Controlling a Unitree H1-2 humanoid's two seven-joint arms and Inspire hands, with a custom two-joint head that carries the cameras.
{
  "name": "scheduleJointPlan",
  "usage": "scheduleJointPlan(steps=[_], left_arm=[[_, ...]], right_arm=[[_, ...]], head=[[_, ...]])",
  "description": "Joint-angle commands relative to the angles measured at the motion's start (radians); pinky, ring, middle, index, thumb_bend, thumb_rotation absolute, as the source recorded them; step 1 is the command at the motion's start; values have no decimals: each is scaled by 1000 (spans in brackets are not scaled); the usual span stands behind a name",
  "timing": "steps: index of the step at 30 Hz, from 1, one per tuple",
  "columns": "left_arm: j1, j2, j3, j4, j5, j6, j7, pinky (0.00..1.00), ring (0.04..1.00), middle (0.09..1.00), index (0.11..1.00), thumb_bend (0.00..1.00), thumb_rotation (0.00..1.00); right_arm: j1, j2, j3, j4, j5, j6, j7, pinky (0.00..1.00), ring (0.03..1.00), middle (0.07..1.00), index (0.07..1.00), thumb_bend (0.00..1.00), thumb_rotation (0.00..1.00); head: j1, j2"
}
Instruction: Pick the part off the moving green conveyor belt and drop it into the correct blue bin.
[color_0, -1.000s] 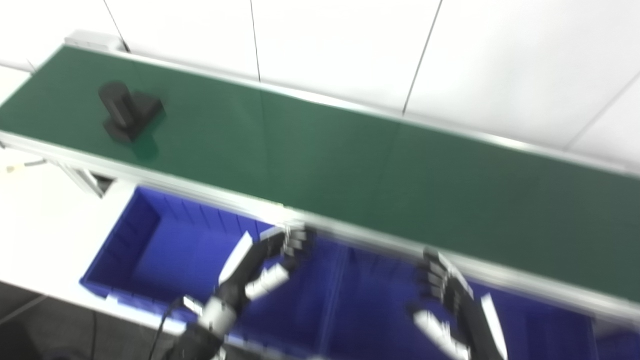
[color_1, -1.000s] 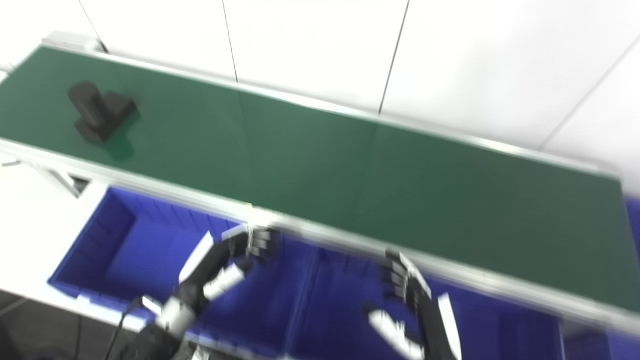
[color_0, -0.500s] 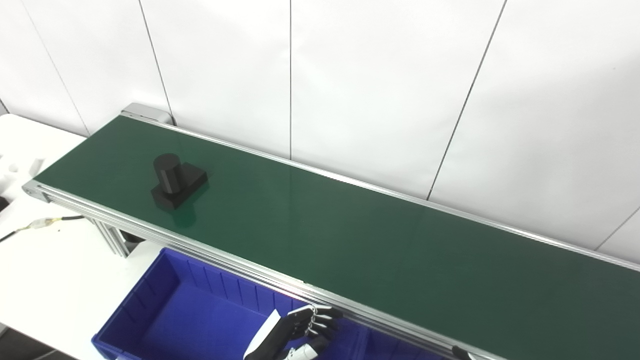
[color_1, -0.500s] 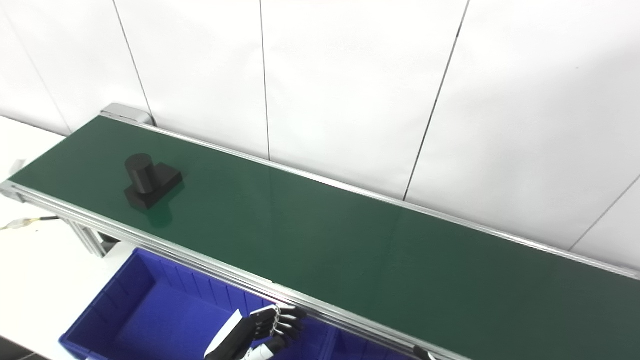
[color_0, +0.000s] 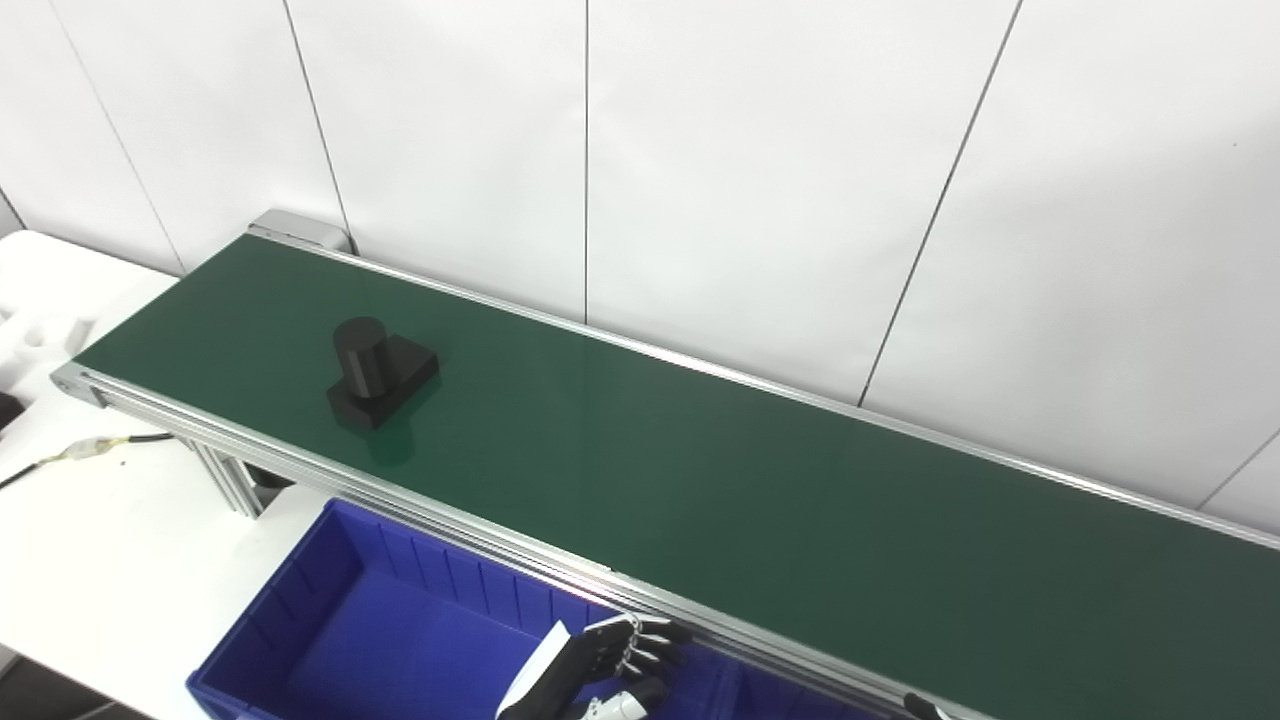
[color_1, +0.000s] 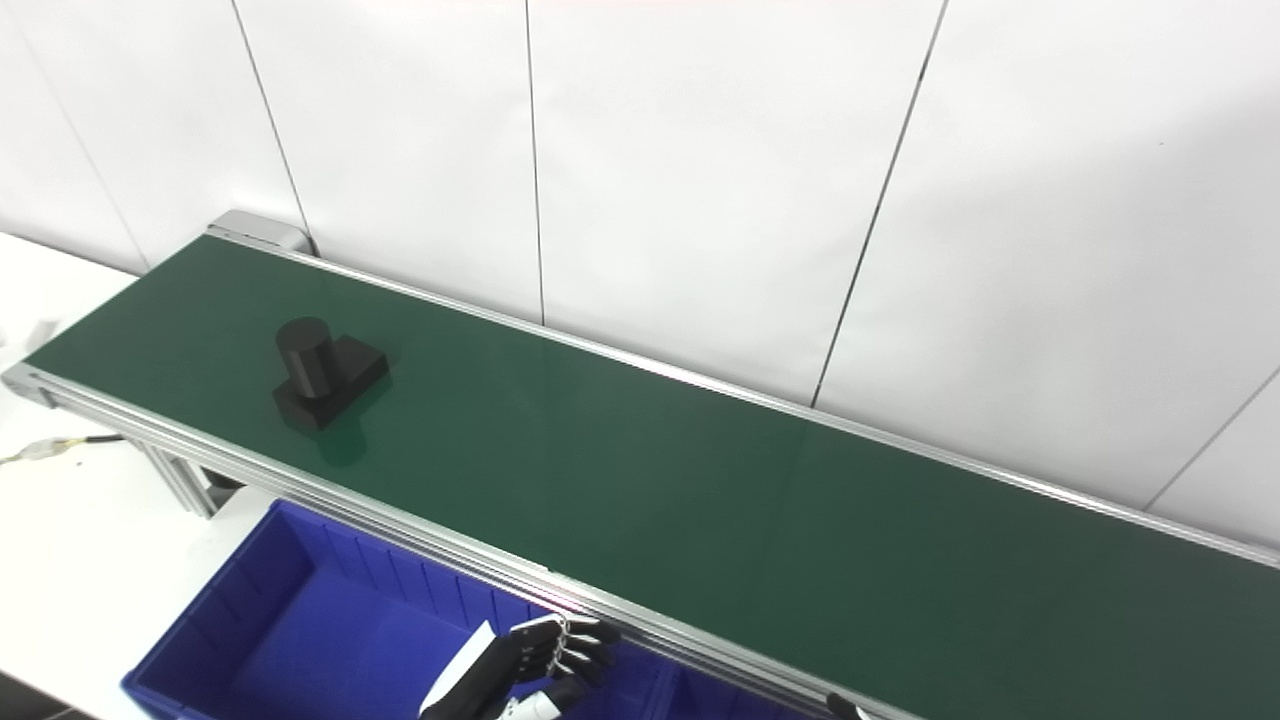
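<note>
A black part (color_0: 378, 371), a short cylinder standing on a rectangular base, rides on the left stretch of the green conveyor belt (color_0: 760, 500). My left hand (color_0: 610, 670) sits low at the bottom edge, over the blue bin (color_0: 330, 590), below the belt's near rail. Its fingers are apart and it holds nothing. It is far right of and below the part. Only a dark tip of my right hand (color_0: 918, 706) shows at the bottom edge. The part also shows in the right eye view (color_1: 322, 384).
The belt's near aluminium rail (color_0: 300, 465) runs between the bin and the belt. A white table (color_0: 90, 520) with a cable lies at the left. A second blue bin (color_0: 790, 700) adjoins at the right. A white panelled wall stands behind the belt.
The camera tilted up from the hands to the belt a second ago, then steadied. The black part has moved a little to the right along the belt. My left hand has barely moved.
</note>
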Motion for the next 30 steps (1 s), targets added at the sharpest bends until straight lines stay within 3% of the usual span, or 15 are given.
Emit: scheduleJointPlan(steps=[1,14,30], left_arm=[[-17,6,-7,-10,-8,-42,19,516,594,664,714,701,804],[-17,13,-18,-11,0,-42,35,511,596,667,715,752,837],[-23,12,-25,-3,-1,-42,41,506,591,666,717,732,836]], right_arm=[[-8,1,-6,-23,2,-51,1,631,745,805,868,531,431],[-10,2,-8,-16,6,-53,2,625,736,793,855,548,451],[-10,-2,-17,-45,5,-65,0,607,724,780,849,538,473]], head=[[-5,5],[-9,10],[-26,7]])
